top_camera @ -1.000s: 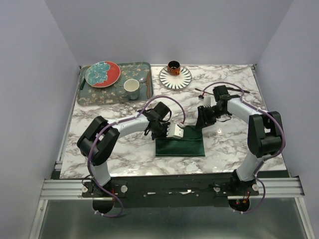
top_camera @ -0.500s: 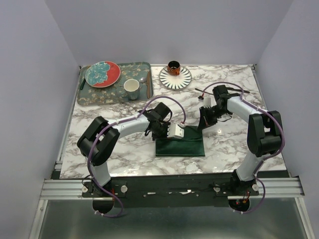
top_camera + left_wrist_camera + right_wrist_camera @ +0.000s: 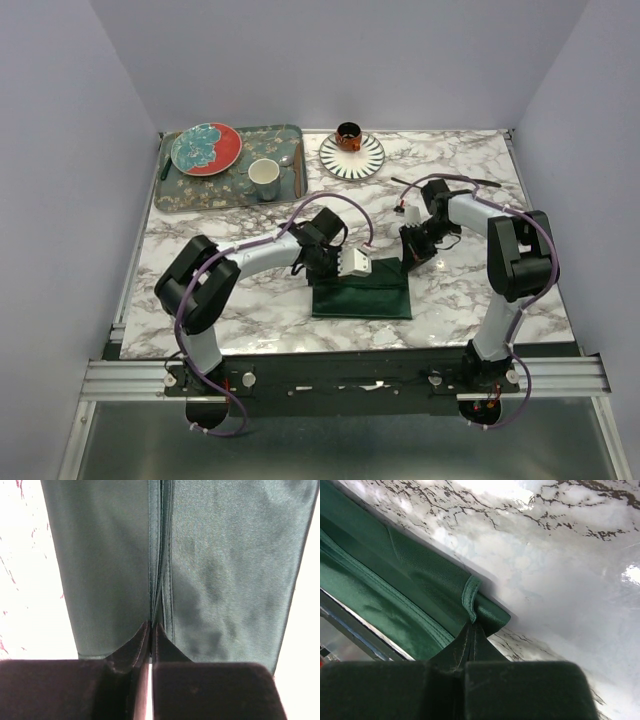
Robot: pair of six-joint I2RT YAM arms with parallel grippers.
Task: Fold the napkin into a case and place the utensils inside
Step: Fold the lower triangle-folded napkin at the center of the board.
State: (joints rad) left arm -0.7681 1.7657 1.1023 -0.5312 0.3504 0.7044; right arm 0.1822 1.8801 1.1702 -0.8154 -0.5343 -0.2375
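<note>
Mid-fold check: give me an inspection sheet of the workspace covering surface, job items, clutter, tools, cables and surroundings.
Surface: glossy veined marble table.
Job's things: dark green napkin, a flat folded rectangle at the front middle, with two hems meeting along its centre. A long dark utensil lies at the far right, behind the right arm.
Clutter: tray at the far left holding a patterned plate, a white cup and a spoon. A striped plate behind centre holds an orange cup.
Grippers: left tool shut on the napkin's hems; right tool shut on its far right corner.
Cables: purple cables loop over both arms.
Surroundings: plain pale walls; metal rail at the near edge.
</note>
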